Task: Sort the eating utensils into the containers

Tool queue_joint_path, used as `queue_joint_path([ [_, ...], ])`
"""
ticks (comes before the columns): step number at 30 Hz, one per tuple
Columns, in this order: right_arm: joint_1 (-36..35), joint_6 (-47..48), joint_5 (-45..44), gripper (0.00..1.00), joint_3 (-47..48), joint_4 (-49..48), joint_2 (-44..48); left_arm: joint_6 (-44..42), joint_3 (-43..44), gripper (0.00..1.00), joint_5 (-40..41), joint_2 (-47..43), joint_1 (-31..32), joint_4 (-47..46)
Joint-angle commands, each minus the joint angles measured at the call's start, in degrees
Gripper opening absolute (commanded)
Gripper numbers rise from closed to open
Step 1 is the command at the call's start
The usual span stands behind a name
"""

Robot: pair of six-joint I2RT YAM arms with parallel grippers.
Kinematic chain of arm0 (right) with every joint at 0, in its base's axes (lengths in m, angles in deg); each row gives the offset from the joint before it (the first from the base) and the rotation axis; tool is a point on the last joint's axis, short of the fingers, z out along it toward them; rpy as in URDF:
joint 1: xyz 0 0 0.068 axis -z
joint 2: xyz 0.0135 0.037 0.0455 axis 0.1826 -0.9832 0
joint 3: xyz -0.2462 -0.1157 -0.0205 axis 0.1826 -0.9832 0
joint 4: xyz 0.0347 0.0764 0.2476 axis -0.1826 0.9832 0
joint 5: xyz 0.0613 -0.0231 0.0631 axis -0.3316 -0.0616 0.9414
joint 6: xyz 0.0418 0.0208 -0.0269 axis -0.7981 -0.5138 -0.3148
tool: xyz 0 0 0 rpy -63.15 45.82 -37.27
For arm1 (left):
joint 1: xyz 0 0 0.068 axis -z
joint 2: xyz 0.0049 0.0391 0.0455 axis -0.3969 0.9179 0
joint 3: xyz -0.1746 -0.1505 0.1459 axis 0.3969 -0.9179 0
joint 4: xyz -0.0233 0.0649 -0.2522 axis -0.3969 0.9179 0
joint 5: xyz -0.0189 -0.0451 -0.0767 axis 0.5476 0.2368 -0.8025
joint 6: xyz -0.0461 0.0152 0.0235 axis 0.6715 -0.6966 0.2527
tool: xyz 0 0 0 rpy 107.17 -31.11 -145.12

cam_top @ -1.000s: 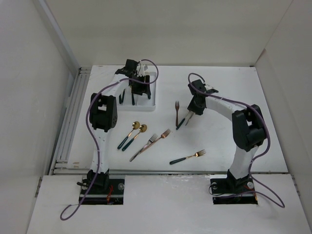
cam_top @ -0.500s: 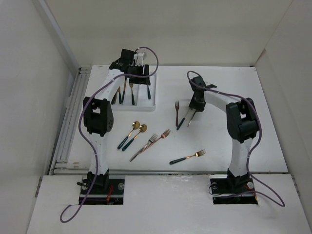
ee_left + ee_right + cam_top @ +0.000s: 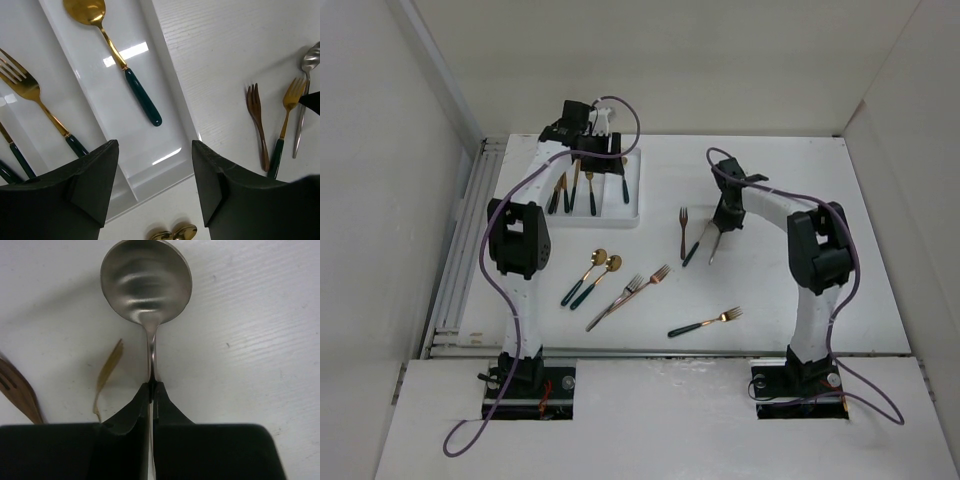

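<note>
The white tray (image 3: 620,220) of containers lies at the back left, with several green-handled utensils in its compartments. In the left wrist view a gold spoon (image 3: 115,55) lies in the right compartment and a gold fork (image 3: 35,97) in the middle one. My left gripper (image 3: 592,150) hovers open over the tray (image 3: 170,85), nothing between its fingers (image 3: 95,185). My right gripper (image 3: 720,226) is shut on the handle of the silver spoon (image 3: 146,285), which lies on the table. Beside the silver spoon (image 3: 713,246) lie a green-handled fork (image 3: 693,252) and a brown fork (image 3: 683,230).
Two gold spoons (image 3: 590,278) lie in front of the tray, with two forks (image 3: 632,290) crossing to their right. Another fork (image 3: 705,322) rests near the front edge. White walls surround the table, and a railed edge (image 3: 460,250) runs along the left.
My right gripper has closed on the silver spoon's handle. My left arm has risen over the tray, still open.
</note>
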Motion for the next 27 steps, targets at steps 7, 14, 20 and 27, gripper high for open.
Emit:
queue_joint_path([
  [7,-1.5,-4.2,-10.3,0.00,-6.1,-3.1,20.3,-9.4,7.4,0.69,-12.0,-5.8,2.6,7.1],
  [14,-10.3,-5.8,-9.1,0.00,0.9,-6.0,23.0,-16.5,10.2,0.77,-32.5,-6.4,7.4,13.1],
  [20,-14.3,-7.0,-5.0,0.00,6.3,-10.2,20.7,-17.0,8.1,0.81,-36.4,-6.9,10.0,13.1],
  [27,-15.9,-8.0,-2.8,0.00,10.0,-11.5,19.0,-19.1,2.2,0.81,-35.8,-8.0,10.7,14.4],
])
